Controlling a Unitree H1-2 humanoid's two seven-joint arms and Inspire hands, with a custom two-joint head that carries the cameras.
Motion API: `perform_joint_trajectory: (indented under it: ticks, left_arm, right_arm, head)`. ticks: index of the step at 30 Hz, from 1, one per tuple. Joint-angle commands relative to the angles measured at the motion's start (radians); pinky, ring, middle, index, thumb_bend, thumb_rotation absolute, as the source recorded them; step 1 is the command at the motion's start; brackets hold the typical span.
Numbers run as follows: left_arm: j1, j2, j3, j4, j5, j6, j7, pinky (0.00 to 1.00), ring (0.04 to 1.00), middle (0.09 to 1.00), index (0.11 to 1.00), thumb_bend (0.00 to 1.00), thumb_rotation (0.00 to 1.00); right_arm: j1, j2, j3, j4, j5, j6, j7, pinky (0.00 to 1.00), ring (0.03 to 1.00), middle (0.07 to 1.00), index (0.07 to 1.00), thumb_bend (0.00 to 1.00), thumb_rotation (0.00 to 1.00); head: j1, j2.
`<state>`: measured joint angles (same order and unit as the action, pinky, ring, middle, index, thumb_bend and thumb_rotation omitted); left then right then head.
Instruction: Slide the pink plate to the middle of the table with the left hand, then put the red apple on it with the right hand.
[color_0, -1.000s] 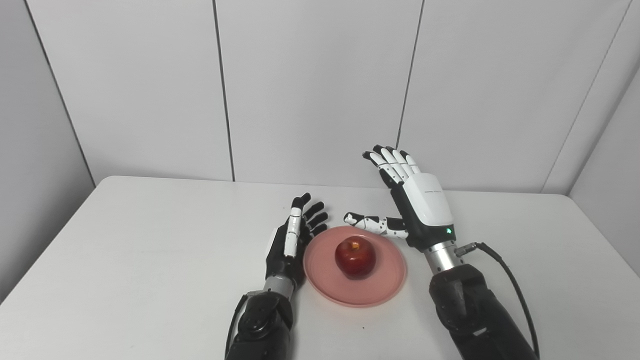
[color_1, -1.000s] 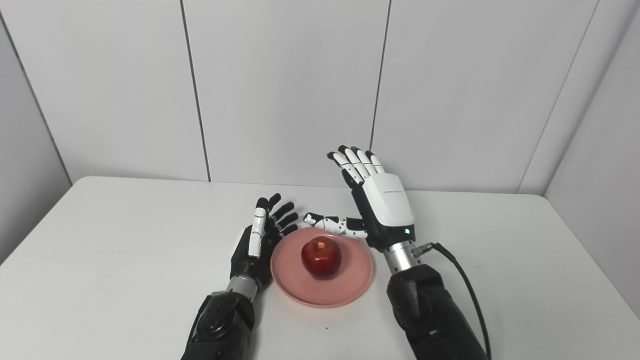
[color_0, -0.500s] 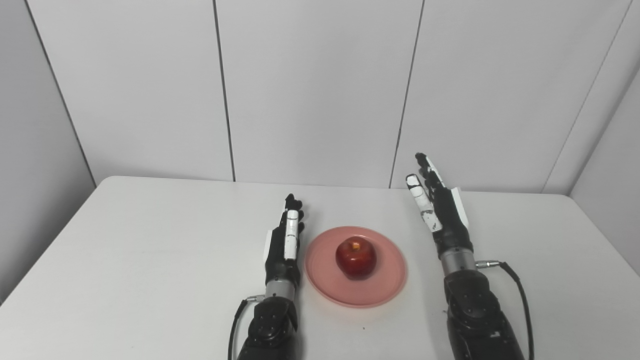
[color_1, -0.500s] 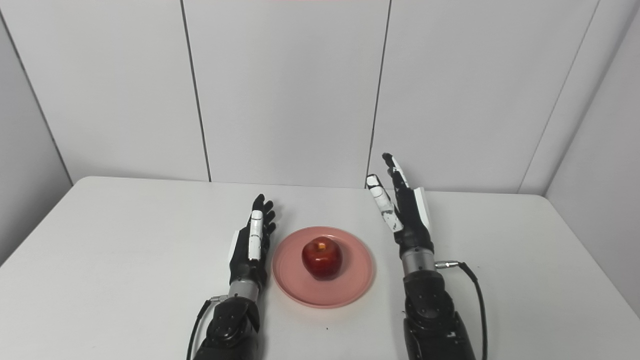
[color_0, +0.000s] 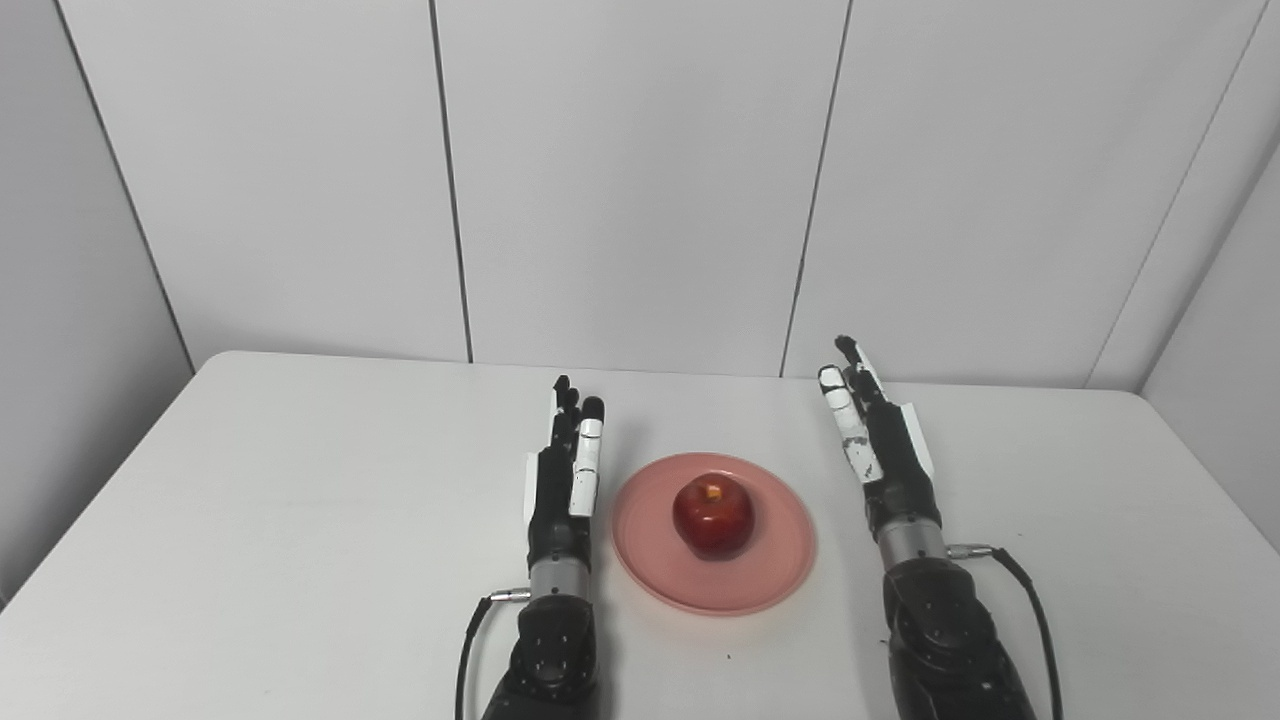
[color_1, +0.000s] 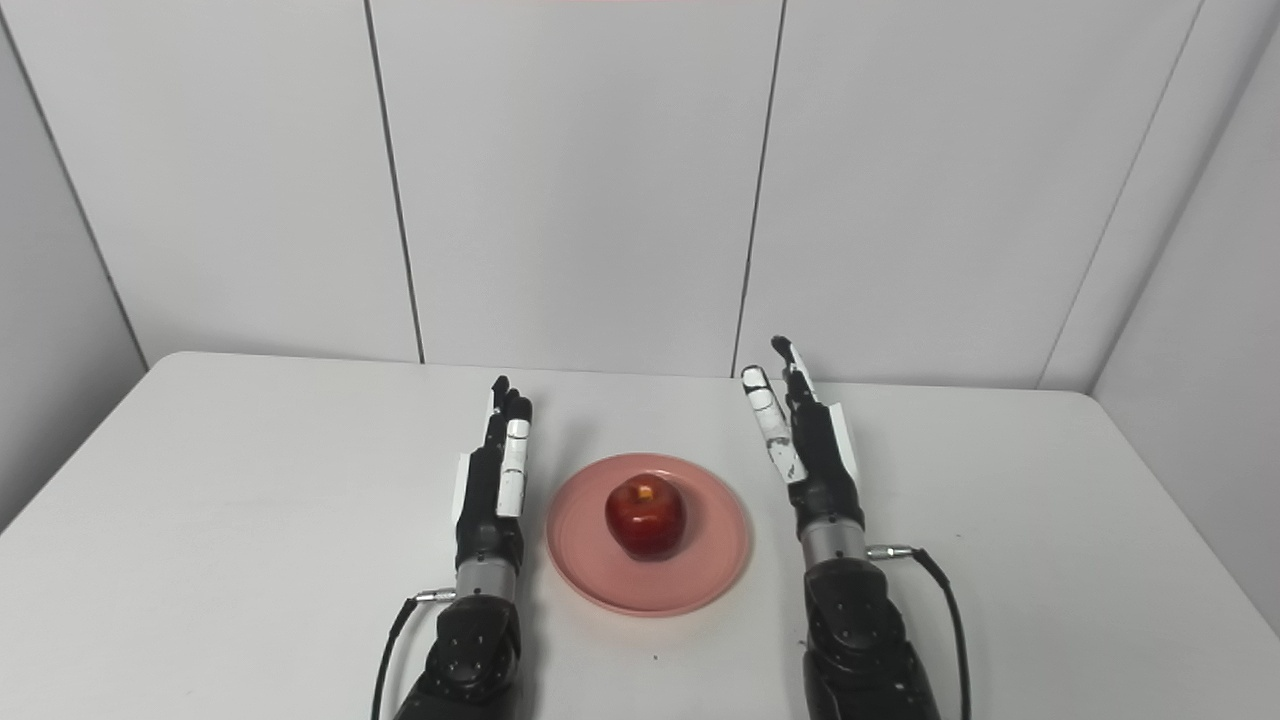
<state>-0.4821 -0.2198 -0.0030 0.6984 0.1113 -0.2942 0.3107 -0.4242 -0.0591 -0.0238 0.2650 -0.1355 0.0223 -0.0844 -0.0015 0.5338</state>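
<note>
White desk carries your pink plate near its middle, with the red apple sitting on it. Your left hand and right hand stand edge-up on either side of the plate, fingers straight, holding nothing.

A shiny red apple sits upright in the middle of a round, shallow pink plate, which lies near the centre of the smooth white worktop. The left hand stands on edge just beside the plate's left rim, fingers straight and together, holding nothing. The right hand is raised to the right of the plate, apart from it, fingers extended and empty. Grey panelled walls rise behind the worktop.
</note>
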Motion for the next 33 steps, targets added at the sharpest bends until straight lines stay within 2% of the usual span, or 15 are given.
perform_joint_trajectory:
  ticks: [1, 4, 10, 13, 16, 21, 24, 29, 33]
  left_arm:
    - [0.060, 0.016, -0.005, 0.022, 0.023, 0.022, 0.013, 1.00, 1.000, 1.000, 1.000, 0.68, 1.00]
    - [0.062, 0.019, -0.009, -0.010, 0.027, 0.066, 0.012, 1.00, 1.000, 1.000, 1.000, 0.67, 1.00]
    - [0.064, 0.037, -0.019, -0.073, 0.023, 0.160, -0.010, 1.00, 1.000, 1.000, 1.000, 0.68, 1.00]
    - [0.060, 0.047, -0.019, -0.091, 0.011, 0.188, -0.028, 1.00, 1.000, 1.000, 1.000, 0.66, 1.00]
    - [0.048, 0.056, -0.010, -0.089, -0.014, 0.204, -0.057, 1.00, 1.000, 1.000, 1.000, 0.68, 1.00]
    - [0.033, 0.069, 0.006, -0.112, -0.046, 0.303, -0.108, 1.00, 1.000, 1.000, 1.000, 0.74, 0.98]
    - [0.034, 0.073, 0.013, -0.133, -0.058, 0.351, -0.126, 1.00, 1.000, 1.000, 1.000, 0.73, 0.94]
    - [0.034, 0.078, 0.019, -0.146, -0.054, 0.380, -0.128, 1.00, 1.000, 1.000, 1.000, 0.73, 0.91]
    - [0.042, 0.070, 0.025, -0.147, -0.052, 0.357, -0.118, 1.00, 1.000, 1.000, 1.000, 0.70, 0.92]
  right_arm:
    - [-0.023, 0.007, -0.003, -0.036, 0.005, 0.016, -0.008, 1.00, 1.000, 1.000, 0.953, 0.77, 1.00]
    - [-0.005, 0.018, -0.011, -0.034, 0.018, 0.037, -0.014, 1.00, 1.000, 1.000, 0.958, 0.74, 1.00]
    - [0.010, 0.080, -0.093, -0.018, 0.161, 0.091, -0.007, 1.00, 1.000, 1.000, 0.956, 0.76, 1.00]
    - [0.013, 0.093, -0.110, -0.002, 0.183, 0.101, -0.018, 1.00, 1.000, 1.000, 0.972, 0.73, 1.00]
    - [0.017, 0.106, -0.128, 0.019, 0.215, 0.101, -0.024, 1.00, 1.000, 1.000, 0.977, 0.75, 1.00]
    - [0.026, 0.133, -0.158, 0.070, 0.272, 0.062, -0.028, 1.00, 1.000, 1.000, 0.988, 0.76, 1.00]
    - [0.029, 0.153, -0.180, 0.100, 0.310, 0.034, -0.029, 1.00, 1.000, 1.000, 0.999, 0.77, 1.00]
    - [0.034, 0.166, -0.189, 0.135, 0.329, 0.002, -0.031, 1.00, 1.000, 1.000, 1.000, 0.76, 1.00]
    - [0.034, 0.165, -0.188, 0.144, 0.333, -0.009, -0.031, 1.00, 1.000, 1.000, 1.000, 0.77, 1.00]
  head:
    - [0.001, 0.001]
    - [-0.001, 0.003]
    - [-0.010, 0.008]
    - [-0.015, 0.014]
    - [-0.018, 0.015]
    - [-0.029, 0.021]
    - [-0.033, 0.023]
    - [-0.039, 0.024]
    - [-0.041, 0.024]
